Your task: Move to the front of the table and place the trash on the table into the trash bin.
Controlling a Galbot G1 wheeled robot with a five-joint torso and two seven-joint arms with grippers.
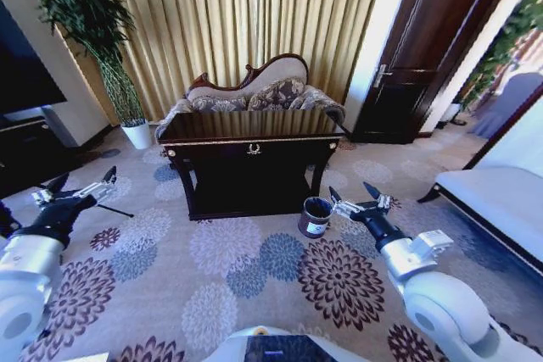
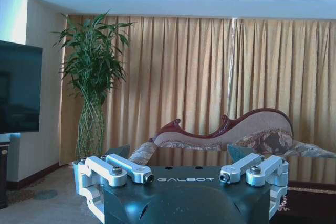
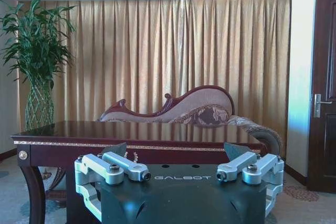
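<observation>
The table (image 1: pixel 251 127), dark glossy wood with gold trim and an emblem on its front, stands ahead of me on the carpet; its top (image 3: pixel 142 131) reflects the curtains. The trash is out of view; I can make out no items on the top. The trash bin (image 1: pixel 316 216), a small dark round bucket with a white label, sits on the floor by the table's front right leg. My left gripper (image 1: pixel 83 184) hovers open at the left, away from the table. My right gripper (image 1: pixel 355 195) is open just right of the bin. Both hold nothing.
A carved chaise sofa (image 1: pixel 254 91) stands behind the table against gold curtains. A tall plant in a white pot (image 1: pixel 136 133) is at the back left, a dark door (image 1: pixel 424 57) at the back right, a white bench (image 1: pixel 496 201) to the right. Floral carpet lies between me and the table.
</observation>
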